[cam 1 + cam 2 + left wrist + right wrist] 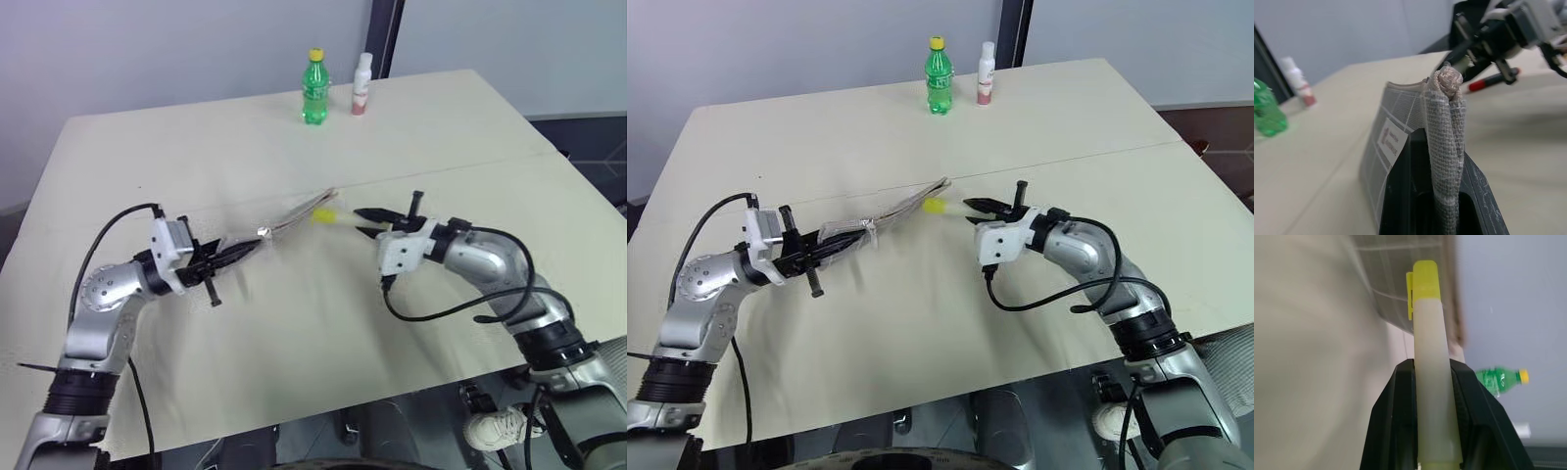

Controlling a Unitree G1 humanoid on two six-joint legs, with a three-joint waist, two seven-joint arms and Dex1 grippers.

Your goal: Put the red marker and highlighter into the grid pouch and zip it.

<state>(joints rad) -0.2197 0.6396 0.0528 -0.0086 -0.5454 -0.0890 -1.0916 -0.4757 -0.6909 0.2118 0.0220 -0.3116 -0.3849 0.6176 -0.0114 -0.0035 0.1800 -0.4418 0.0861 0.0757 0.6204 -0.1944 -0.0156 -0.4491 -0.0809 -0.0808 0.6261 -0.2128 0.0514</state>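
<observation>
The left gripper (238,257) clamps the pouch (294,221) by one end, lifted off the bench (294,333). The right gripper (364,222) pinches the highlighter (330,218), cap at the pouch's far end. The marker (1492,82), beyond the pouch, waits; nothing is inside or zipped yet.

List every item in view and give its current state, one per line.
grid pouch: lifted off the table, one end pinched in the left gripper.
highlighter: capped, clamped in the right gripper, cap end at the pouch's far end.
red marker: capped, lying on the table.
green bottle: upright, yellow cap on.
white bottle: upright, closed.
</observation>
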